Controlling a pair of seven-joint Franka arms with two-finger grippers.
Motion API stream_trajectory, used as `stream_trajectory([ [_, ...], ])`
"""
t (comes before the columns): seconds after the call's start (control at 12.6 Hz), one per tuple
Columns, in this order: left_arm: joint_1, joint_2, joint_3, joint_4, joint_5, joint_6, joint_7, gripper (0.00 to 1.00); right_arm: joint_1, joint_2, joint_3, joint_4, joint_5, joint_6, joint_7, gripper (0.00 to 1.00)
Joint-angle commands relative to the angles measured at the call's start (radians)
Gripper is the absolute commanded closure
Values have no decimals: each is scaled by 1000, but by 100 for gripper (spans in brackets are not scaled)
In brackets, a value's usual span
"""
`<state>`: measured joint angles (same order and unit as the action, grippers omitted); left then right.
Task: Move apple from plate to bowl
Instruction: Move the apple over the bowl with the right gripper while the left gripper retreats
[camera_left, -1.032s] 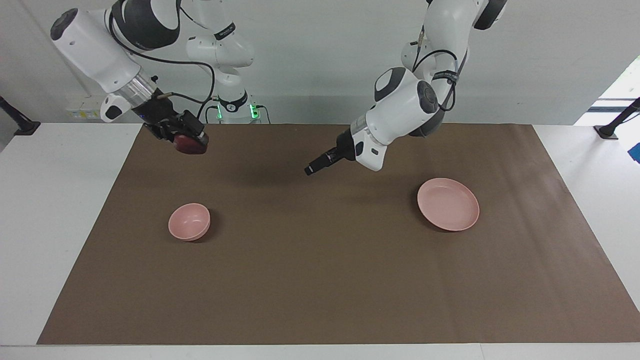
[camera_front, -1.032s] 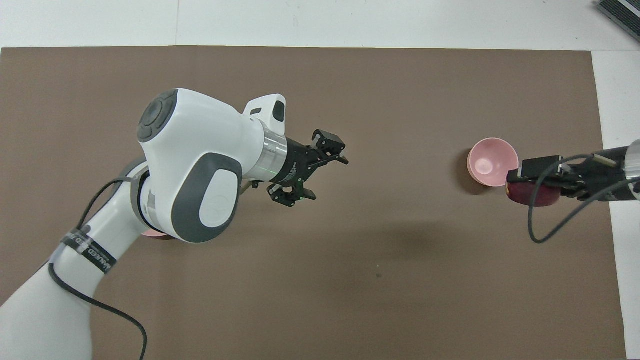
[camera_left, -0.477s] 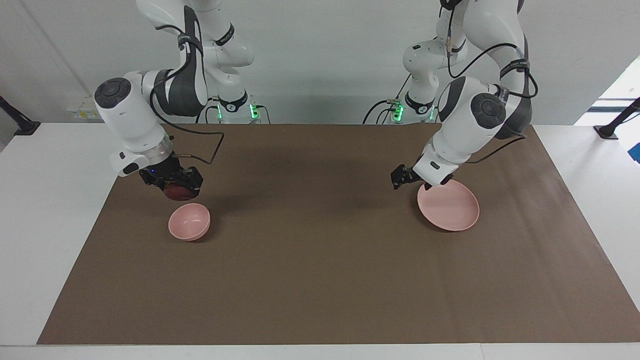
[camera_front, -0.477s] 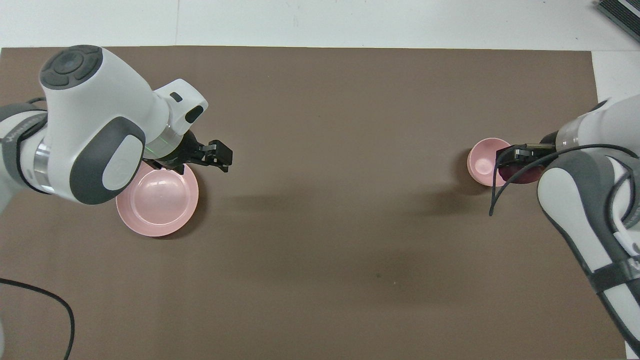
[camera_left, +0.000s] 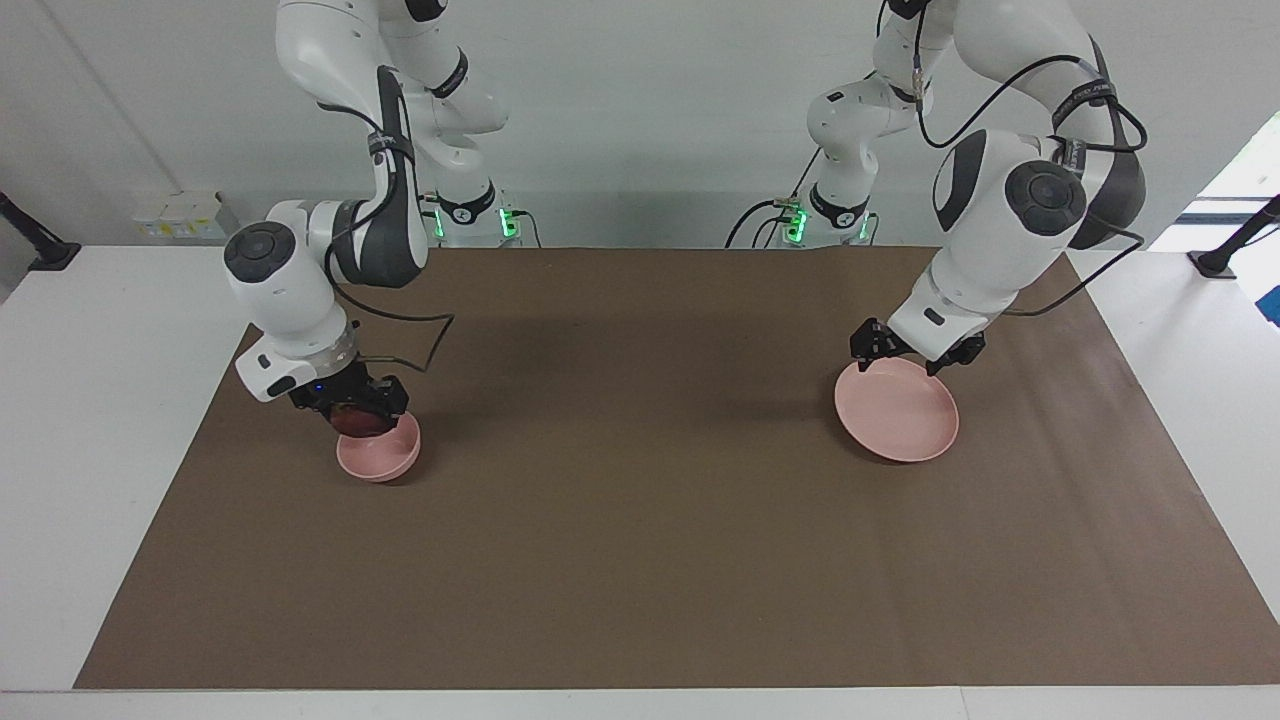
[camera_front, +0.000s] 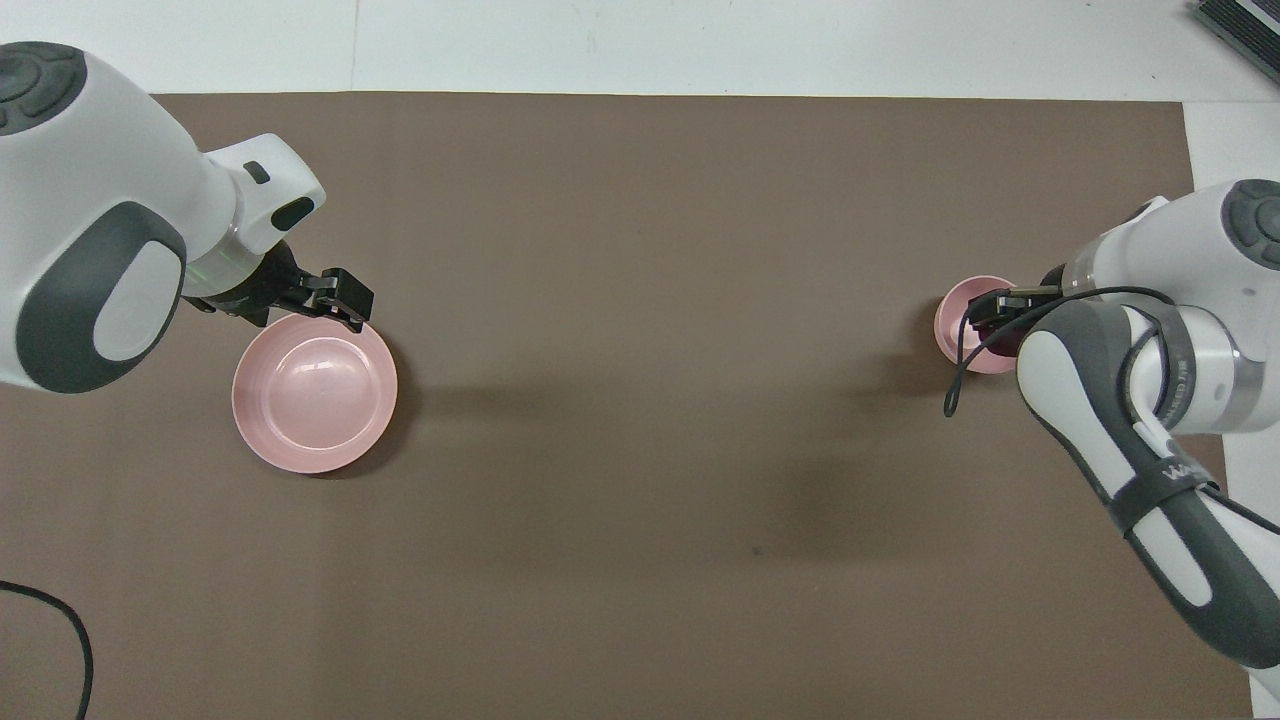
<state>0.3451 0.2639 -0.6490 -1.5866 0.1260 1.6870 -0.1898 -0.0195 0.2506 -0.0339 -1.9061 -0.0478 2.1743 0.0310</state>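
Note:
The dark red apple (camera_left: 360, 421) sits between the fingers of my right gripper (camera_left: 358, 412), just above the small pink bowl (camera_left: 380, 455) at the right arm's end of the mat. In the overhead view the right gripper (camera_front: 995, 318) covers part of the bowl (camera_front: 958, 325), and the apple is mostly hidden there. The flat pink plate (camera_left: 900, 415) lies empty at the left arm's end. My left gripper (camera_left: 905, 360) is open and empty high above the plate's rim farthest from the robots. The plate (camera_front: 315, 395) and left gripper (camera_front: 295, 305) also show in the overhead view.
A brown mat (camera_left: 640, 540) covers most of the white table (camera_left: 110, 400). A black cable hangs from the right wrist beside the bowl. The wide stretch of mat between bowl and plate holds nothing.
My right gripper has come down with the apple from high above the mat to just above the bowl. My left gripper has swung back from over the mat's middle to high above the plate's rim.

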Motion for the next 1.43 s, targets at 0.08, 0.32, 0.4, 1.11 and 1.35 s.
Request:
stream_trajectory([
  [0.08,41,-49,-1,2,12,-41,13,0,-8,13,5,4,-29,18,-14,100],
  [0.32,40,-81,32,14,15,-44,38,0,-8,35,5,4,-35,25,-11,100],
  [0.4,41,-94,32,29,8,-65,46,0,-10,41,5,4,-46,30,-11,100],
  [1.11,-332,-211,513,162,-101,-199,191,0,-8,68,6,9,-47,68,3,54],
  [1.35,-416,-275,595,154,-112,-255,190,0,-8,70,6,5,-47,67,4,35],
])
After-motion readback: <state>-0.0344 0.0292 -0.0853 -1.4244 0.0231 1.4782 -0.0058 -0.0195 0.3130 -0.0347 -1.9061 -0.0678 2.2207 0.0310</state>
